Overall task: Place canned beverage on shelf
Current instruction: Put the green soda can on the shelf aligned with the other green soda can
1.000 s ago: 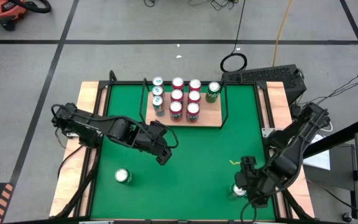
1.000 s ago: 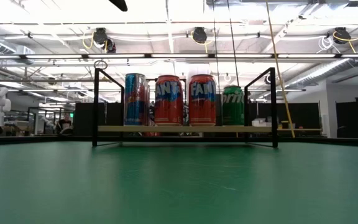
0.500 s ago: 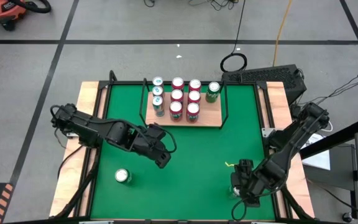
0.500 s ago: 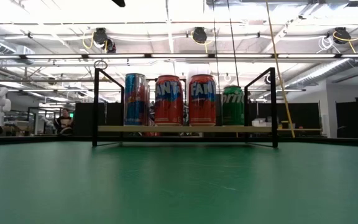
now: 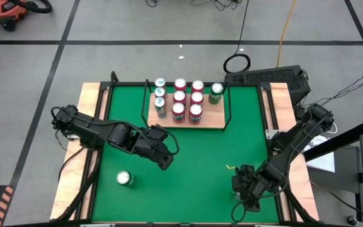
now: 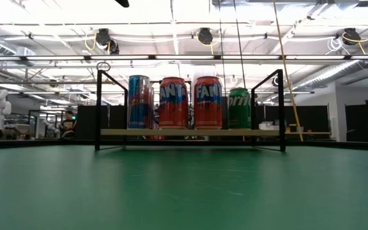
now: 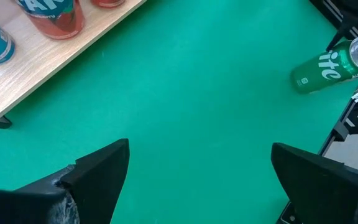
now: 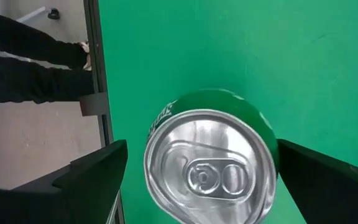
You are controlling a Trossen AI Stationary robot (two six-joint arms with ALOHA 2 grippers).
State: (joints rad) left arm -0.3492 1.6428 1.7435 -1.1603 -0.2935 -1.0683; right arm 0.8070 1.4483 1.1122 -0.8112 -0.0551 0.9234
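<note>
**Right gripper over the green can**

Since a second ago, the right gripper (image 5: 242,193) has slid left at the lower right of the high view, covering the green can; the left gripper (image 5: 166,156) sits mid-left, spread. The shelf (image 5: 213,121) holds ten cans at top centre; a loose can (image 5: 124,178) stands lower left.

Low view: four cans front the shelf (image 6: 190,132).

Left wrist view: the green can (image 7: 328,65) appears at the upper right.

Right wrist view: spread fingers (image 8: 92,177) flank the green can (image 8: 210,162), not touching.

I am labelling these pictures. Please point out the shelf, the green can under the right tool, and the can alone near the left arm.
shelf (image 5: 213,122): high view, bare front corner of board.
green can (image 8: 210,171): right wrist view, silver lid.
lone can (image 5: 124,178): high view, top.
</note>
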